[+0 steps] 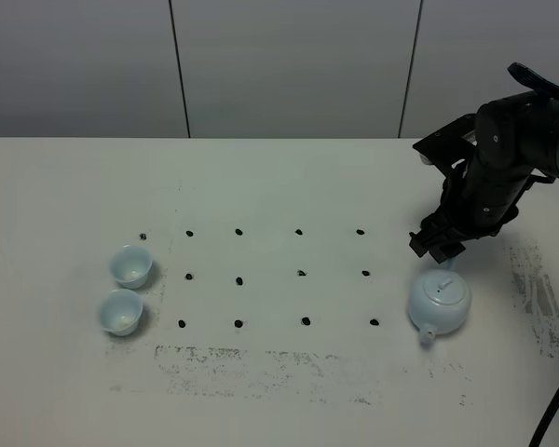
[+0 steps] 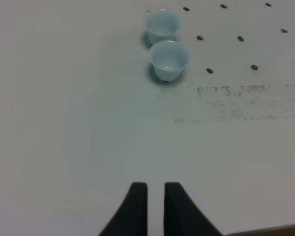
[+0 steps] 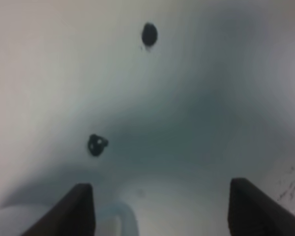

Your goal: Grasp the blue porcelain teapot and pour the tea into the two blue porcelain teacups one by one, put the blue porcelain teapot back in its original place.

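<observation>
Exterior: high, overlooking whole tabletop (image 1: 279, 186). Left wrist: low, distant, shares cups (image 2: 169, 59). Right wrist: close over teapot (image 1: 440, 303).

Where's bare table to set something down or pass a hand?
Widest free patch: the middle, just the black dot grid, between the far teacup, near teacup and the blue teapot. Also free: the strip behind the grid to the table's far edge, and the scuffed strip in front. Crowded: right side, where the open right tool hangs by the teapot.
</observation>
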